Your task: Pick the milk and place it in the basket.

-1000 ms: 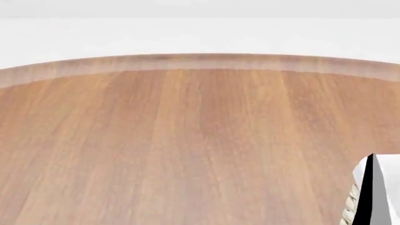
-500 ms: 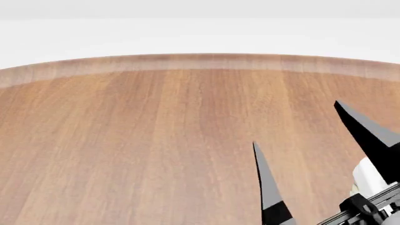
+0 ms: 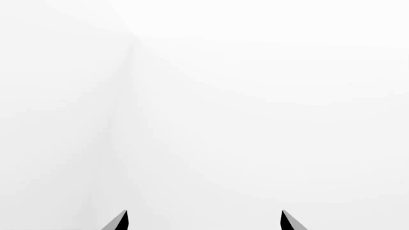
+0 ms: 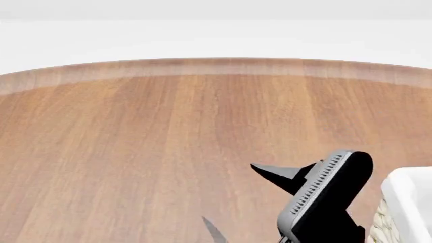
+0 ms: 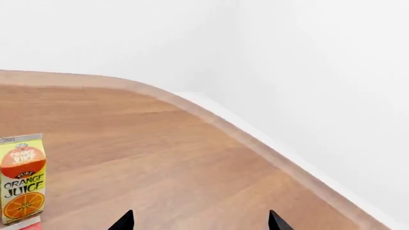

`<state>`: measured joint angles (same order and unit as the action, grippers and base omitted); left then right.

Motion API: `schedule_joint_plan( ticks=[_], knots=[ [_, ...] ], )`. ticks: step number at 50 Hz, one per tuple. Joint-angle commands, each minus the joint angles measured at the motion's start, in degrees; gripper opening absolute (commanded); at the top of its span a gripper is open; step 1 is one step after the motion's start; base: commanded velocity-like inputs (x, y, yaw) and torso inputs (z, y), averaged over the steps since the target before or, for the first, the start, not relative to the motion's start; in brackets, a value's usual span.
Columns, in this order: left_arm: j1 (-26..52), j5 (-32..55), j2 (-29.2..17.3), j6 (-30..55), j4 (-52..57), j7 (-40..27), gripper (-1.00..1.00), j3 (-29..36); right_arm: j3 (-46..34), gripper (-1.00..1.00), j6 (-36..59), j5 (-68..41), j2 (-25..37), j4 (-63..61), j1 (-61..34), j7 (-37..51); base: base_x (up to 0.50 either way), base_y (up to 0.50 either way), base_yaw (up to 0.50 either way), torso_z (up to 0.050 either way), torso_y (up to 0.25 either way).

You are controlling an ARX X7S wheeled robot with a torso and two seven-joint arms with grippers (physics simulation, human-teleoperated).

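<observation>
in the left wrist view the left gripper (image 3: 204, 221) shows only as two dark fingertips spread well apart with nothing between them, and behind them is plain white wall with a faint vertical corner line. in the head view the round wooden table (image 4: 135, 152) fills most of the picture, its pale edge curving across the far side against white. the right gripper (image 4: 233, 200) hangs over the table near the lower right, its black body turned sideways with a ribbed grey pad facing the camera; one pointed finger juts toward the table's middle and a second tip shows lower down, apart from it, gripping nothing. at the right edge a corner of the basket (image 4: 405, 200) shows, white cloth folded over woven wicker. the milk cannot be made out in this view. in the right wrist view the fingertips stand apart over the wood, and a carton (image 5: 22, 178) stands upright on the table, orange and yellow, lettered "orange juice". a small red sliver touches its base; whether that is the milk cannot be told.
</observation>
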<state>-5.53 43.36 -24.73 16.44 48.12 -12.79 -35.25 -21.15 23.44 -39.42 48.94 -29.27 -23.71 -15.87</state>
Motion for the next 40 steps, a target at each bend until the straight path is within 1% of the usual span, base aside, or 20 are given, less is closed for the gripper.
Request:
schedule_joint_plan(
  ticks=[1, 12, 24, 40],
  knots=[
    [-0.2, -1.0, 1.0, -0.2, -0.2, 1.4, 1.0, -1.3, -8.8, 1.0, 1.4, 6.6, -5.2, 7.4, -4.8, -8.7, 0.0, 0.0, 0.0, 0.0, 0.0],
    [-0.3, -1.1, 0.9, -0.4, -0.2, 1.2, 1.0, -1.2, -13.8, 1.0, 0.9, 9.5, -7.0, 9.8, -5.0, -12.3, 0.0, 0.0, 0.0, 0.0, 0.001],
    [-0.3, -0.9, 0.7, -0.5, -0.2, 1.0, 1.0, -1.1, -19.1, 1.0, 0.6, 12.6, -7.4, 11.3, -4.4, -16.2, 0.0, 0.0, 0.0, 0.0, 0.0],
    [-0.4, -0.8, 0.6, -0.7, -0.3, 0.9, 1.0, -1.0, -22.5, 1.0, -0.3, 14.6, -8.5, 12.5, -3.9, -18.5, 0.0, 0.0, 0.0, 0.0, 0.0]
  ],
)
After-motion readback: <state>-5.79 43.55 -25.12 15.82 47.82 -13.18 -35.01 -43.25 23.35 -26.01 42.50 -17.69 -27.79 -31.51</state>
